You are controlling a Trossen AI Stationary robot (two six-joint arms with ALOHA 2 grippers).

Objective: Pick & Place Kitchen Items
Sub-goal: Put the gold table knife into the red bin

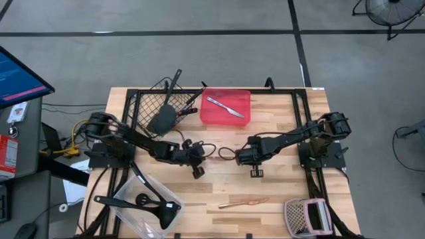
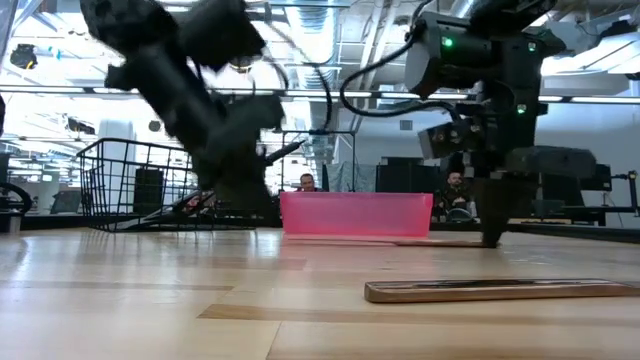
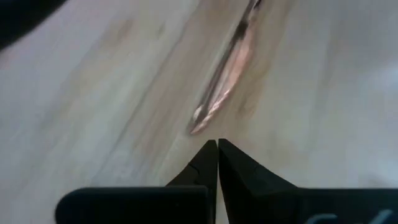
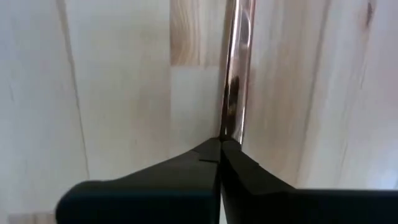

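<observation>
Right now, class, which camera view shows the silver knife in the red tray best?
The high view: it looks straight down on the silver knife, lying whole inside the red tray. The low view shows only the tray's side wall, which hides the knife. Neither wrist view shows it.

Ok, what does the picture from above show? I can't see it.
Two dark robot arms meet over a wooden table, left hand near right hand. Around them: a red tray holding a silver knife, a wire basket, a clear tub, a copper knife.
</observation>
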